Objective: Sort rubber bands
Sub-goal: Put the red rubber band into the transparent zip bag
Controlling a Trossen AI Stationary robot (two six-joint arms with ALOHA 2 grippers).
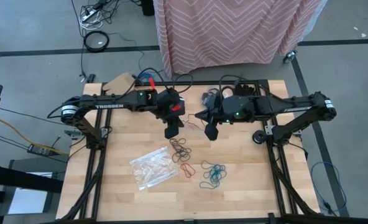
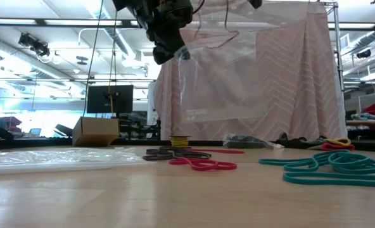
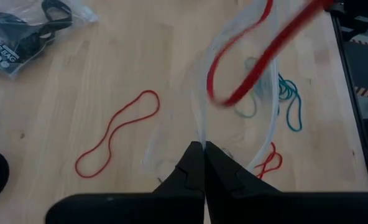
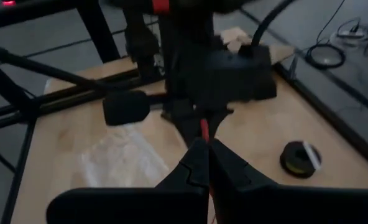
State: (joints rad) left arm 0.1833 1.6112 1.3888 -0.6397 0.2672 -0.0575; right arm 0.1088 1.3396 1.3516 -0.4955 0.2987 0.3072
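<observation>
Left claw (image 3: 204,163) clamped on clear bag (image 3: 234,118)

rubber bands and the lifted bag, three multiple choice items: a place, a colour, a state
1. From the red bands on the table, the teal bands lie toward: A the left arm's side; B the right arm's side; C the curtain.
2. Band inside the lifted bag: A teal; B black; C red.
3. Jaws of the left gripper: A shut on the lifted bag; B wide open; C shut on nothing.
B, teal lies right of red from above; C, a red loop shows through the plastic; A, they pinch its edge.
</observation>
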